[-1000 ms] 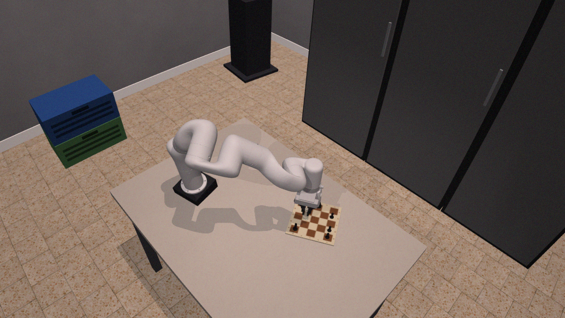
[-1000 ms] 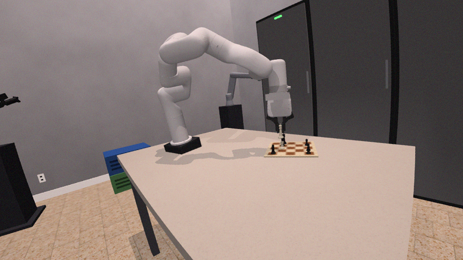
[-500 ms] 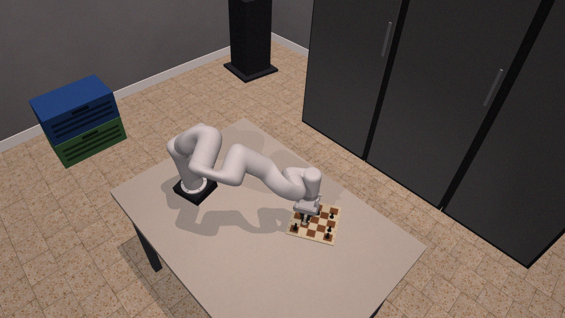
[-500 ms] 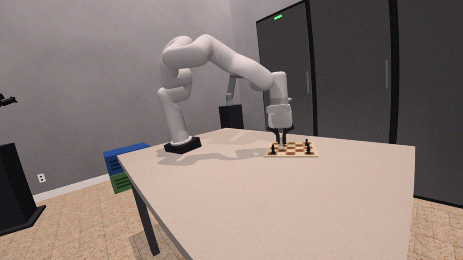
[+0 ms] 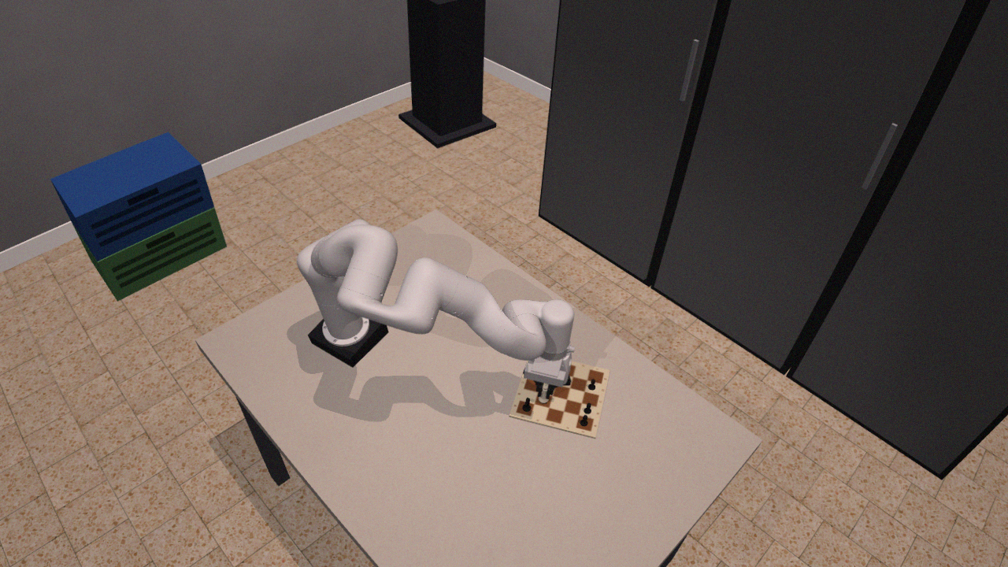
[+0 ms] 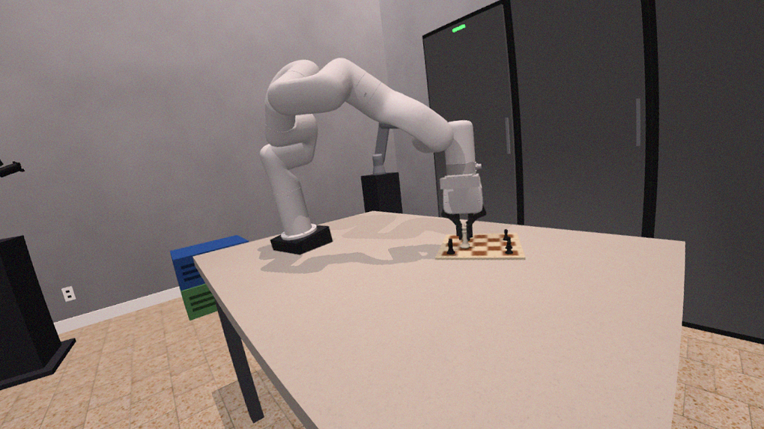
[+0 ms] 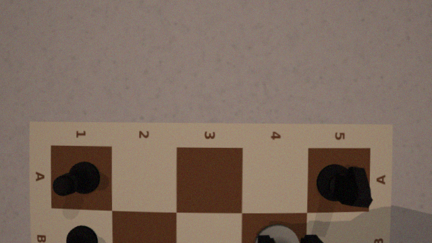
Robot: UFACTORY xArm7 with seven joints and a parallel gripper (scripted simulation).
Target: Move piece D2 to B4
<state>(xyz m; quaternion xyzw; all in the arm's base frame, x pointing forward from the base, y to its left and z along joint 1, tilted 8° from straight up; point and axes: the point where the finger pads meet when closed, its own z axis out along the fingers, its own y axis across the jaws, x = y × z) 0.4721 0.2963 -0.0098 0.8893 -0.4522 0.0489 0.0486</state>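
Note:
The small chessboard [image 5: 561,400] lies on the table's right part and also shows in the exterior view [image 6: 480,247]. My gripper [image 5: 544,391] stands upright over the board's near-arm edge, shut on a white piece [image 5: 543,400]. In the wrist view the white piece [image 7: 277,235] sits over the brown B4 square at the bottom edge, between my finger tips. In the exterior view the gripper [image 6: 463,234] holds the piece [image 6: 464,241] down at board level. I cannot tell whether it touches the square.
Black pieces stand on A1 [image 7: 79,179], B1 [image 7: 82,235] and A5 [image 7: 342,185]. More black pieces [image 5: 587,409] stand further along the board. Dark cabinets [image 5: 775,176] stand beyond the table. The arm's base [image 5: 346,338] is at the table's left.

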